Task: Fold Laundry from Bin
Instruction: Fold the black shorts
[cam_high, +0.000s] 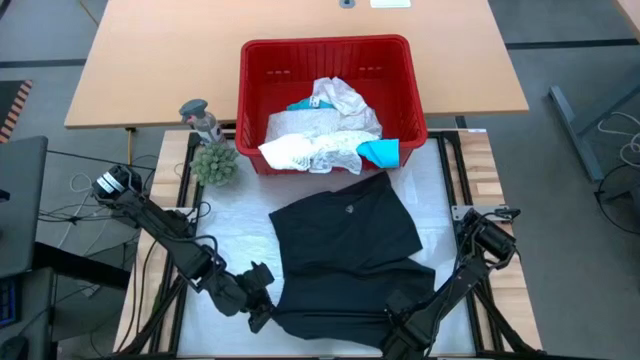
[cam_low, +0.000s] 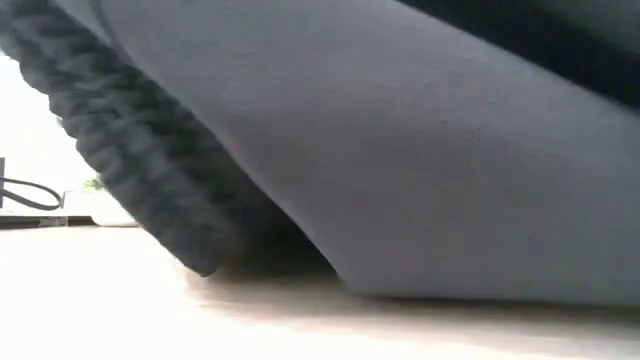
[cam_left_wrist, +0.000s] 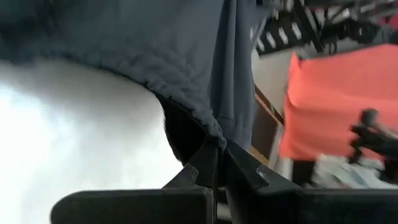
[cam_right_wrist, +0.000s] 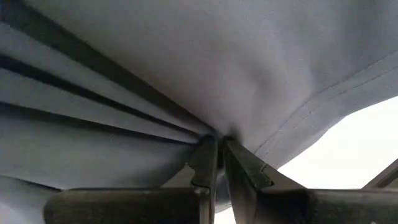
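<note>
While both arms work at the near edge of the table, the black garment (cam_high: 345, 255) lies spread on the white mat (cam_high: 235, 215), its far edge just short of the red bin (cam_high: 325, 52). Left gripper (cam_high: 262, 318) is pinched fully closed on the garment's near left corner; its wrist view shows the gathered hem caught between the fingertips (cam_left_wrist: 208, 163). Right gripper (cam_high: 392, 322) is closed on the near right corner, the cloth bunched into pleats where its fingertips (cam_right_wrist: 214, 155) meet. Remaining laundry (cam_high: 325, 135), white lacy pieces and a teal one, sits heaped in the bin, partly draped over its near rim. A small green plant (cam_high: 215, 163) and a spray bottle stand left of the bin.

Assessment: the step in hand appears to be straightening the garment at its near edge, before any fold. To do it well, both corners should be drawn apart evenly, keeping the edge taut so no crease sets in. Release should wait until the near edge is straight. Risk noted: an overlong reach could snag the laundry hanging over the rim
</note>
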